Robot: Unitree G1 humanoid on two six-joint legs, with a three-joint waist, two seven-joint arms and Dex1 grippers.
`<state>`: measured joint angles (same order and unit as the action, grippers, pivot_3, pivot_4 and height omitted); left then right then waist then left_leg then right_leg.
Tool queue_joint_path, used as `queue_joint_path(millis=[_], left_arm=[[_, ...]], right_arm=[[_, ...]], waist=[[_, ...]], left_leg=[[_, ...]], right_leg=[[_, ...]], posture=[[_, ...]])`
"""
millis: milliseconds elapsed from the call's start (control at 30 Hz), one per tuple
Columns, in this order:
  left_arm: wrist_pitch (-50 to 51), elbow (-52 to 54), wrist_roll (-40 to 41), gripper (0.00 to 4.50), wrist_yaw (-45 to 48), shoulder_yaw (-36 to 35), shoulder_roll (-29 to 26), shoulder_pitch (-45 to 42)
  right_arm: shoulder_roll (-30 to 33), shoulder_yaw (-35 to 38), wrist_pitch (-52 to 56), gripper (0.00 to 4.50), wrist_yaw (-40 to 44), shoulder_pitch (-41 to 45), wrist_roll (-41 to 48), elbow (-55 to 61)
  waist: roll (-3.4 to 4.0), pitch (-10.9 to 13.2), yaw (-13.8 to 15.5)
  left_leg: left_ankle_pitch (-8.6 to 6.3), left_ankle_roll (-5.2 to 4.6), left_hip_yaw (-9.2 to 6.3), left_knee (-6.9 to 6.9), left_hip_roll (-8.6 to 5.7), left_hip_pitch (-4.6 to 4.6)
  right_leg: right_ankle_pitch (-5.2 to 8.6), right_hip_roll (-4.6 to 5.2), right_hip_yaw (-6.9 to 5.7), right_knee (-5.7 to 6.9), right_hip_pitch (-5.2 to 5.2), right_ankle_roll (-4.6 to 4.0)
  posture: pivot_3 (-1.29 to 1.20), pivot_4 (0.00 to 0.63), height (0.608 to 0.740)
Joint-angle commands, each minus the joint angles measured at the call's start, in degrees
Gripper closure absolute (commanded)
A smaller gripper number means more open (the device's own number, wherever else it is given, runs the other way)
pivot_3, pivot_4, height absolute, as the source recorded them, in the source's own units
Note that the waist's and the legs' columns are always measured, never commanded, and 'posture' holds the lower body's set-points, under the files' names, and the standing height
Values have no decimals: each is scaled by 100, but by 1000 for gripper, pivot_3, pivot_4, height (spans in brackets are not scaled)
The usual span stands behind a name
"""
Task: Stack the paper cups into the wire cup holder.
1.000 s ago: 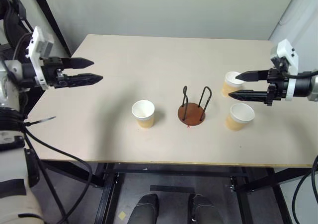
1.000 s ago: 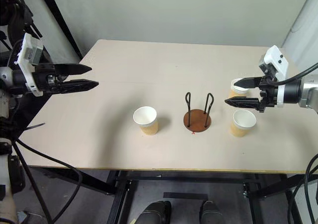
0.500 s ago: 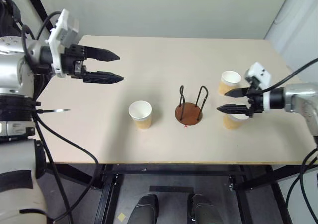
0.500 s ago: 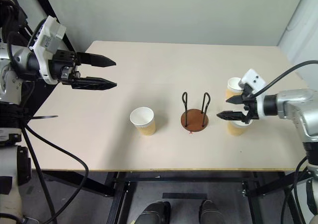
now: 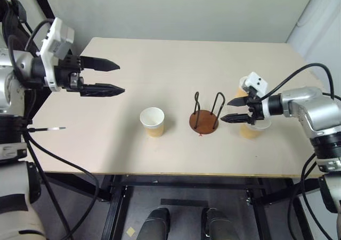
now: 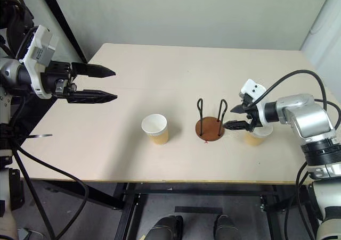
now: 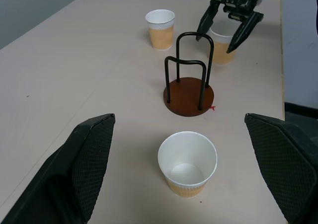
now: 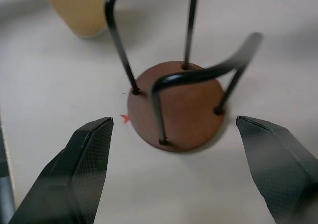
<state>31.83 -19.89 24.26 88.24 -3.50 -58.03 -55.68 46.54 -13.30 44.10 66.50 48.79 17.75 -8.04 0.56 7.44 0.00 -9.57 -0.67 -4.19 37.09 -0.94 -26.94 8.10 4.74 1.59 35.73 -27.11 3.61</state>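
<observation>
The right gripper (image 5: 230, 108) is hovering wide open and empty between the reddish-brown disc-based wire cup holder (image 5: 204, 121) and a tan paper cup (image 5: 251, 128), seemingly lining up a grasp, while the left gripper (image 5: 116, 77) is waiting open, empty, above the table.

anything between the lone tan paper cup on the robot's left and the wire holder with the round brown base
Nothing visible: bare table separates the lone tan paper cup from the brown-based wire holder.
</observation>
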Motion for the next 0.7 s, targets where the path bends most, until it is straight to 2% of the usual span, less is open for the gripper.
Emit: queue_joint_path(millis=[33, 133, 467, 700], left_arm=[[-15, 206, 88, 23, -53, -190, -132, -4], [-33, 210, 95, 0, -68, -194, -155, 30], [14, 272, 137, 0, -101, -189, -211, 168], [487, 1107, 498, 0, 10, -264, -395, 954]], right_arm=[[-158, -21, -1, 385, 15, 193, -58, 89], [-344, -11, 81, 975, -69, 241, -64, 76], [-738, 56, 224, 4408, -391, 372, -153, 12], [-638, 51, 456, 4460, -17, 322, 135, 510]], waist=[[0, 0, -7], [0, 0, -12], [0, 0, -13], [0, 0, -20]], left_leg=[[0, 1, 0, 0, 0, 1], [1, 4, 1, 0, 2, 1], [5, 10, 0, 0, 2, 0], [-2, 20, 1, -2, 3, -2]], right_leg=[[2, 0, 0, 6, -3, -3], [4, 0, 0, 17, -12, -7], [0, 0, -1, 20, -17, -26], [4, 0, -3, 20, -25, -33]], posture=[[0, 150, 740], [0, 150, 740], [0, 150, 740], [0, 150, 740]])
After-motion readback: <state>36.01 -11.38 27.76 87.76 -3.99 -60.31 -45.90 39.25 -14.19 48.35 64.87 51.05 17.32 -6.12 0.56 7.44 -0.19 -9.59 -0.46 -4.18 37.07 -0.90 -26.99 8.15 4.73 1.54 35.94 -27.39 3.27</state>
